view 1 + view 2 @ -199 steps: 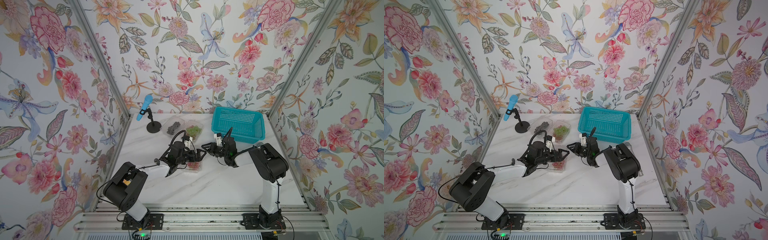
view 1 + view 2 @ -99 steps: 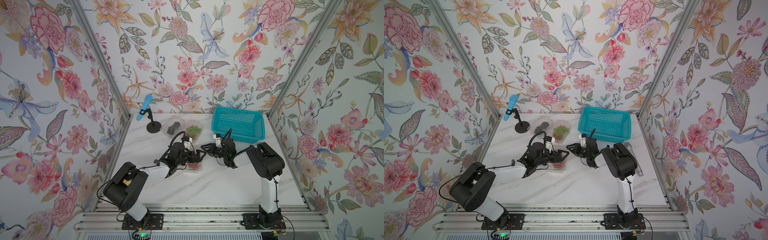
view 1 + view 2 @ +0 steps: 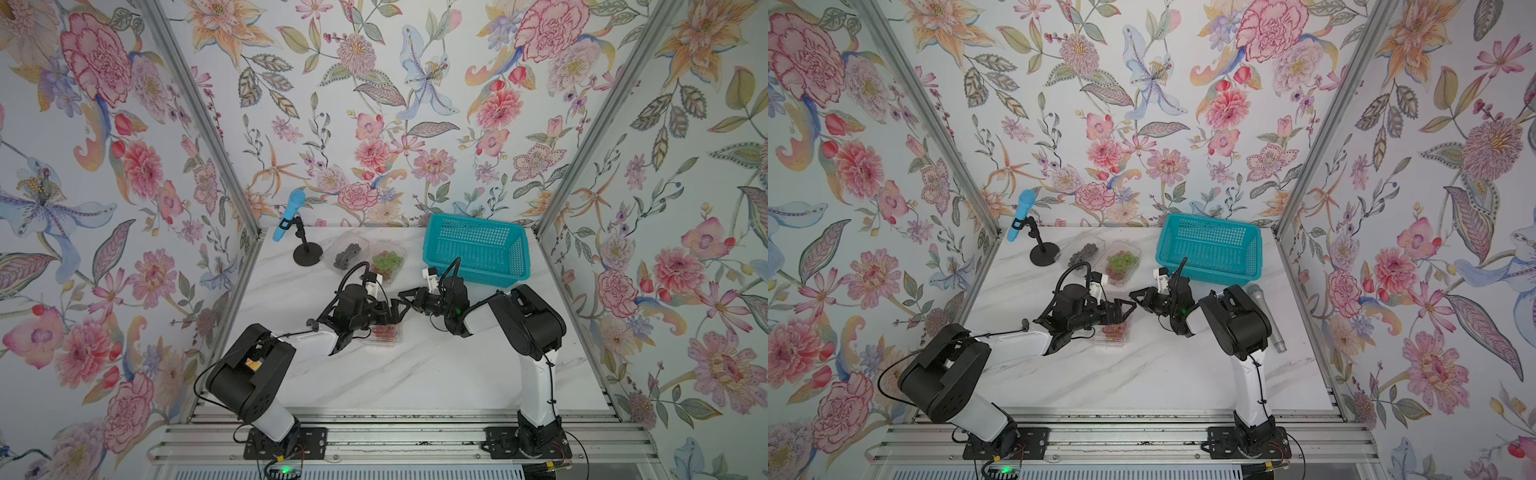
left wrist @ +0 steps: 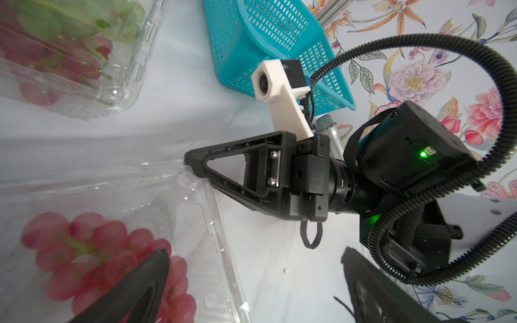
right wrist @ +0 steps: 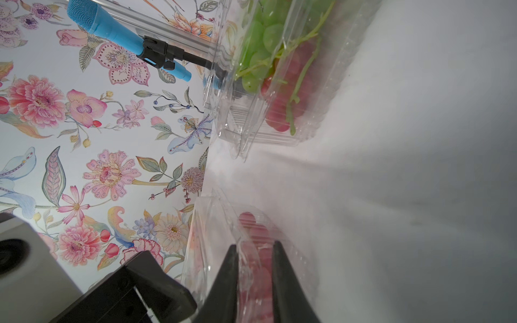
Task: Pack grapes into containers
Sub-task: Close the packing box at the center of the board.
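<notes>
At the far left of the marble tabletop point(image 3: 415, 374) stands a blue microphone point(image 3: 289, 216) on its stand, which we take to be no part of the job. Next to it sits the dark-grape clamshell point(image 3: 361, 241), its dark grapes point(image 3: 348, 254) inside. Touching or just beside it is the mixed clamshell point(image 3: 401, 249), with green grapes point(image 3: 386, 261) above a red bunch. Both look lidded, though through clear plastic we cannot be sure they are snapped shut.

Nearer to us, at mid-table, lies the near clamshell point(image 4: 223, 240) with red grapes point(image 4: 92, 246) in its tray. The left gripper point(image 3: 1126, 312) hangs over it with its jaws spread wide and nothing in them. From the other side the right gripper point(image 5: 255, 247) reaches the free edge of the lid point(image 4: 126, 181). Its jaws stand narrow with the thin plastic between them, and we cannot tell whether they already pinch it.

Farther right, the teal basket point(image 3: 478, 249) shows no grapes in the top views. A silver microphone point(image 3: 1266, 322) lies beside the right arm.

We see no loose bunch on the tabletop, so we judge the packing itself done: all three containers hold fruit. What seems left is bringing this last lid down and pressing it shut, with the empty left gripper free to steady the tray.
</notes>
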You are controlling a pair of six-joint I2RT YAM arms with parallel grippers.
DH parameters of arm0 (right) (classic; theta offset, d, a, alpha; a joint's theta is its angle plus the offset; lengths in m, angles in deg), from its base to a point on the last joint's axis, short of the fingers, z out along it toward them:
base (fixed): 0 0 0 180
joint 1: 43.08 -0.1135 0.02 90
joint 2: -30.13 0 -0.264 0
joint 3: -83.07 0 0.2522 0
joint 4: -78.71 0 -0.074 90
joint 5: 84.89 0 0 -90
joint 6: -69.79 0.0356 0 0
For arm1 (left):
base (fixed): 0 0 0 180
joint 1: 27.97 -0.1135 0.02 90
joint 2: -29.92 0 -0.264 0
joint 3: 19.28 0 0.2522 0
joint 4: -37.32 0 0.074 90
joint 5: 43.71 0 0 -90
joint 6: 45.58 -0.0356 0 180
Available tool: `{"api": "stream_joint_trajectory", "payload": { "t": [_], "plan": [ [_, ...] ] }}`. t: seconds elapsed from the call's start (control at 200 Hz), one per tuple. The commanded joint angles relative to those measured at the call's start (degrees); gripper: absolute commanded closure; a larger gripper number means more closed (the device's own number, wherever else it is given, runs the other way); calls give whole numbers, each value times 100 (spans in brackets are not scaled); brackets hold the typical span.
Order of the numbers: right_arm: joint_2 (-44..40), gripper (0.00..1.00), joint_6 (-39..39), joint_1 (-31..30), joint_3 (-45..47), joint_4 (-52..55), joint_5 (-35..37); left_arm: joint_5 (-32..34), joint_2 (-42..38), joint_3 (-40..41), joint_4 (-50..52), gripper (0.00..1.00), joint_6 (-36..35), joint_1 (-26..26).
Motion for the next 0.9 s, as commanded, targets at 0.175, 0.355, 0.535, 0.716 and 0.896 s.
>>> {"api": "stream_joint_trajectory", "payload": {
  "t": [0.175,0.355,0.535,0.716,0.896],
  "plan": [
    [177,82,-137,-97,197,22,-21,148,125,300,190,0,-65,-90],
    [201,84,-161,-106,273,5,-11,154,120,356,157,0,-59,-93],
    [167,84,-172,-106,275,4,-20,165,125,386,154,0,-75,-104],
    [107,85,-204,-88,370,-12,-46,159,156,406,126,0,-85,-129],
    [94,87,-227,-80,512,-82,-55,145,183,420,102,0,-94,-144]
  ]
}}
